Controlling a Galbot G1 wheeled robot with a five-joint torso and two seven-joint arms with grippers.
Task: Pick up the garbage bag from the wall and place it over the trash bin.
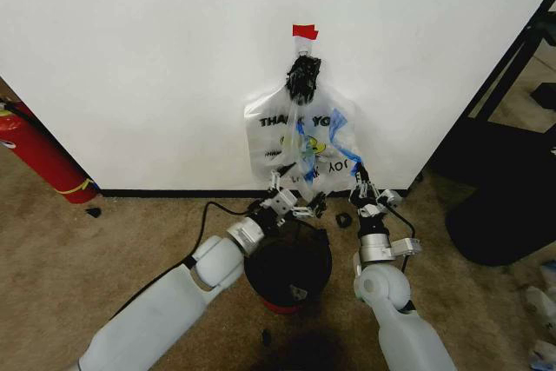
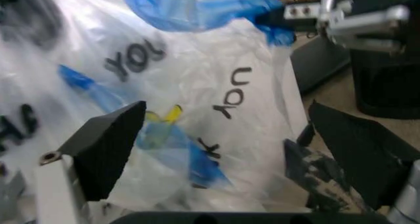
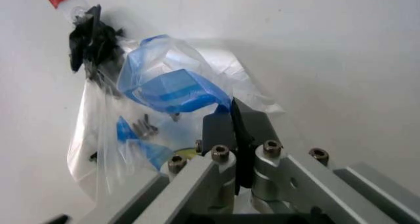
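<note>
1. Against the wall (image 1: 156, 58), at 12 o'clock from my head cam, the garbage bag (image 1: 291, 141) hangs from a black bunched knot under a piece of red tape (image 1: 305, 31).
2. Red fire extinguisher (image 1: 39, 155) sits at 9 o'clock, well apart from the bag. Dark furniture (image 1: 508, 188) at 3 o'clock. A black cable (image 1: 208, 215) runs along my left arm.
3. Trash bin (image 1: 289, 268) stands on the carpet directly below the bag, between my two arms; left forearm crosses its rim.
4. Left gripper (image 1: 295, 206) is at the bag's lower edge, at 6 o'clock of it. In the left wrist view the fingers (image 2: 108, 148) stand wide apart with the bag's printed plastic between them, not clamped.
5. Right gripper (image 1: 360, 187) is at the bag's lower right corner, about 4 o'clock of the print. In the right wrist view its fingertips (image 3: 239, 123) are pressed together on the blue patch of the bag.
</note>
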